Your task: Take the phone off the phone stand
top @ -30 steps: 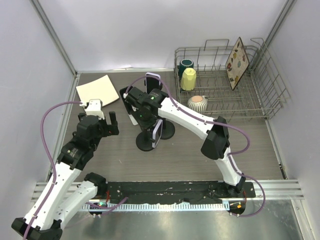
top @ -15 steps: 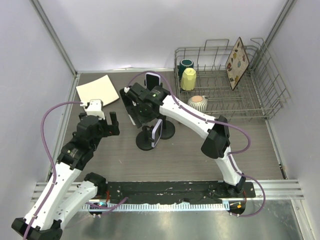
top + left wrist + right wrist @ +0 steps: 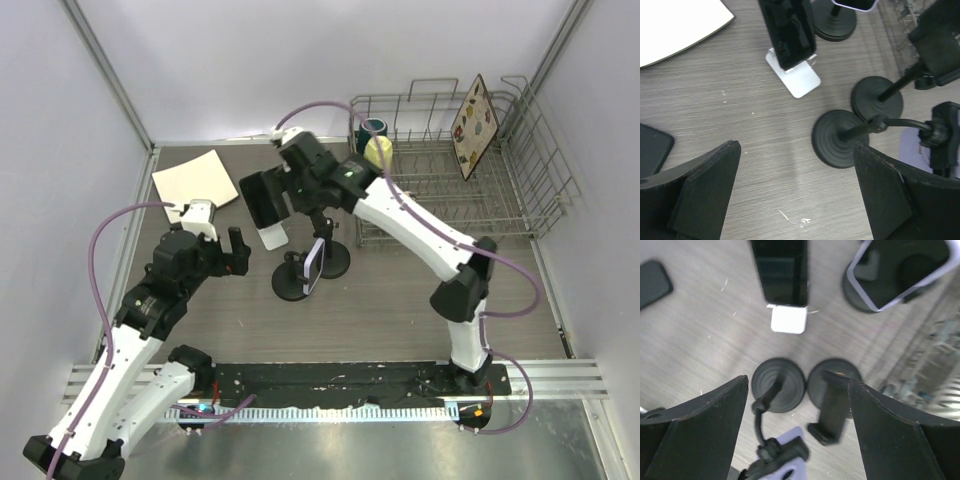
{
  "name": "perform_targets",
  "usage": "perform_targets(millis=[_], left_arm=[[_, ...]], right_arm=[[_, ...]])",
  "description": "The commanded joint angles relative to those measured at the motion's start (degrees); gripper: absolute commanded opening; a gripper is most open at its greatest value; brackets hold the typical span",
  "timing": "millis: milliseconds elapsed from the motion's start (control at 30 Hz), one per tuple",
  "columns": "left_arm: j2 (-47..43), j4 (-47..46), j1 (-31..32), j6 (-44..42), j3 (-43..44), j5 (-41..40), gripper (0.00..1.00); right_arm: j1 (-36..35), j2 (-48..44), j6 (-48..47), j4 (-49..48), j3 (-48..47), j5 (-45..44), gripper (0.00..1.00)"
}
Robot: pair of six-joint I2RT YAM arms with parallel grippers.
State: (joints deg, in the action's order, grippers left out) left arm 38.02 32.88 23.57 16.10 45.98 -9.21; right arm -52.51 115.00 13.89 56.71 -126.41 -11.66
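A black phone (image 3: 263,200) leans upright in a white phone stand (image 3: 272,238). A lavender-cased phone (image 3: 313,263) is clamped in a black gooseneck stand (image 3: 291,287). My right gripper (image 3: 798,390) hangs open high above these stands, holding nothing. Directly beneath it is an empty black clamp stand (image 3: 832,412). Another lavender-cased phone (image 3: 900,270) sits on a farther black stand. My left gripper (image 3: 796,150) is open and high over bare table, left of the gooseneck base (image 3: 837,140).
A black phone (image 3: 652,150) lies flat on the table at the left. A beige square plate (image 3: 195,178) lies at the back left. A wire dish rack (image 3: 520,200) with cups and a patterned plate stands at the back right.
My right gripper opened its jaws and rose up and back from the stands. The left gripper shifted slightly right and stayed open.
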Motion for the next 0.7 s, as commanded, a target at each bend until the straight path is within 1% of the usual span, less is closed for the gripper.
perform_targets(millis=[0,33,67,100,133,167,200,233,267,300,333,367,400,433,467,500,533,567,600,667], left_arm=[[2.1,-0.8,0.3,1.1,5.3,8.4,1.0],[2.7,-0.4,0.5,1.7,7.3,9.0,1.0],[4.5,0.1,0.7,2.6,8.3,10.9,1.0],[5.6,1.0,1.4,3.3,9.4,12.7,1.0],[6.7,1.4,1.8,3.9,11.6,13.4,1.0],[8.9,1.7,2.4,4.6,12.5,14.2,1.0],[10.0,1.8,4.2,5.8,13.3,14.8,1.0],[10.9,1.7,5.4,6.1,14.7,14.8,1.0],[11.9,1.8,6.7,6.5,15.3,14.1,1.0],[13.7,1.7,10.0,6.7,16.0,13.2,1.0],[14.6,1.7,11.7,6.7,17.4,10.4,1.0],[15.7,1.6,13.4,6.5,18.1,9.7,1.0],[17.6,1.8,16.5,6.3,18.9,7.7,1.0],[18.8,2.1,17.8,5.7,20.6,5.9,1.0],[19.8,2.4,19.1,5.6,21.3,5.1,1.0],[22.1,3.0,21.5,5.4,22.1,4.1,1.0],[23.2,3.2,22.6,4.7,23.5,2.5,1.0],[24.4,3.6,23.6,4.4,24.2,1.3,1.0],[25.8,4.8,25.5,4.0,25.6,0.3,1.0],[29.9,6.7,27.5,2.4,27.3,-2.7,1.0]], right_arm=[[4.3,-11.0,0.3,-8.1,5.7,-5.0,0.86],[5.6,-12.4,0.8,-9.4,10.0,-7.9,0.86],[6.2,-14.3,1.3,-10.8,12.3,-9.3,0.87],[6.7,-17.5,1.8,-13.8,14.7,-10.7,0.86],[7.4,-19.4,1.7,-15.2,19.2,-12.2,0.87],[7.6,-21.1,1.8,-18.1,21.6,-15.3,0.88],[7.7,-25.2,1.9,-20.0,24.3,-17.3,0.89],[7.8,-27.4,1.8,-22.1,30.3,-19.1,0.89],[8.1,-29.5,1.5,-27.6,33.7,-20.5,0.89],[8.3,-32.3,0.8,-30.6,37.3,-20.1,0.9],[8.5,-37.1,-0.3,-33.6,44.6,-19.5,0.92],[9.1,-39.7,-0.4,-39.1,48.0,-18.8,0.92],[9.4,-41.9,-0.4,-41.2,51.1,-17.7,0.93],[9.6,-46.0,-0.4,-43.2,56.4,-17.4,0.93],[10.0,-47.7,-0.9,-46.5,58.8,-17.3,0.93],[10.1,-49.3,-1.5,-47.7,63.3,-17.3,0.93],[10.1,-52.7,-2.3,-49.1,65.5,-17.6,0.97],[10.1,-54.0,-2.4,-51.8,67.5,-17.9,0.99],[10.2,-55.6,-2.5,-53.1,71.5,-17.6,1.0],[10.2,-59.3,-2.5,-56.2,75.1,-16.1,1.0]])
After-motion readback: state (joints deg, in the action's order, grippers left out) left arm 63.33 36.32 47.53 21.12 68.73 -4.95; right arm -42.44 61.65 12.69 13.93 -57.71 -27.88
